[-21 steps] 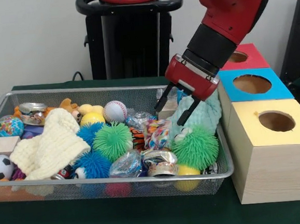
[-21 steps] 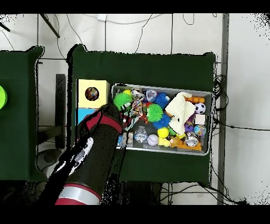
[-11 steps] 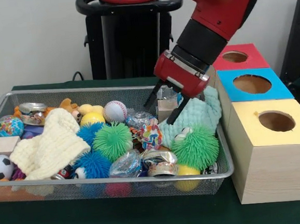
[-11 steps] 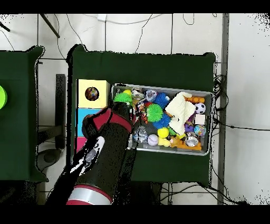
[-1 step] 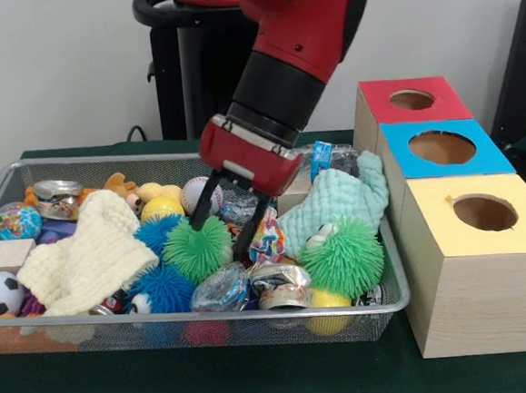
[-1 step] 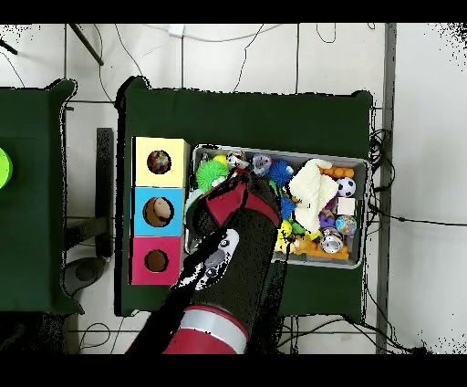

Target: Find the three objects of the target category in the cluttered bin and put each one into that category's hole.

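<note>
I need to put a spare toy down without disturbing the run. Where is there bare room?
The green cloth in front of the wire bin is bare. The bin is packed edge to edge, and the gripper hangs open over its middle.

Background only: dark green cloth [image 5: 214, 382] covers the table under everything. White wall [image 5: 52, 67] behind. Black stand [image 5: 226, 72] at the table's far side, with a black hoop handle [image 5: 153, 9] on top. Black cable [image 5: 136, 131] just left of the stand at cloth level. Dark chair edge [image 5: 525, 76] at the right border. Overhead view: light tiled floor [image 6: 424, 137] with thin cables [image 6: 228, 41] running above the table, a cable bundle [image 6: 376, 151] along the table's right edge, and a second green-covered table [image 6: 36, 192] to the left carrying a lime-green item [image 6: 4, 168] at the border.
</note>
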Motion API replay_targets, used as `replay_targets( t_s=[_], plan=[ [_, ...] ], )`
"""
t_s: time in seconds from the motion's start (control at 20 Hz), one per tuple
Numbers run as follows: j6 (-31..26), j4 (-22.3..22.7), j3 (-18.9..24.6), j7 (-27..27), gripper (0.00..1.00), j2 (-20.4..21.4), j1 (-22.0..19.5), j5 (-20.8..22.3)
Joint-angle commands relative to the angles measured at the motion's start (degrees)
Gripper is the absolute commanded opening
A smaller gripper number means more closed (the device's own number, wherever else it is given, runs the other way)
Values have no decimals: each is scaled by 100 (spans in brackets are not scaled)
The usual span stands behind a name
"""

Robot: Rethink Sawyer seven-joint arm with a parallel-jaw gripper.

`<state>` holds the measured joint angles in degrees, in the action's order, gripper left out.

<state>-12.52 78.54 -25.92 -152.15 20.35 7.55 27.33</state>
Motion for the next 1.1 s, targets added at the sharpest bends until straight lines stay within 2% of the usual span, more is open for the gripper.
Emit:
replay_targets(
  t_s=[0.05, 0.2, 0.3, 0.6, 0.85, 1.1],
  plan=[
    [438, 177, -134, -694, 100, -943, 351, 77],
    [697, 112, -539, -1065, 100, -1354, 685, -214],
    [664, 139, -699, -1143, 100, -1418, 855, -342],
    [51, 477, -525, -751, 100, -778, 984, -445],
    [-215, 632, -425, -496, 100, -390, 986, -501],
    [-168, 779, -349, -452, 100, -172, 942, -511]
  ],
)
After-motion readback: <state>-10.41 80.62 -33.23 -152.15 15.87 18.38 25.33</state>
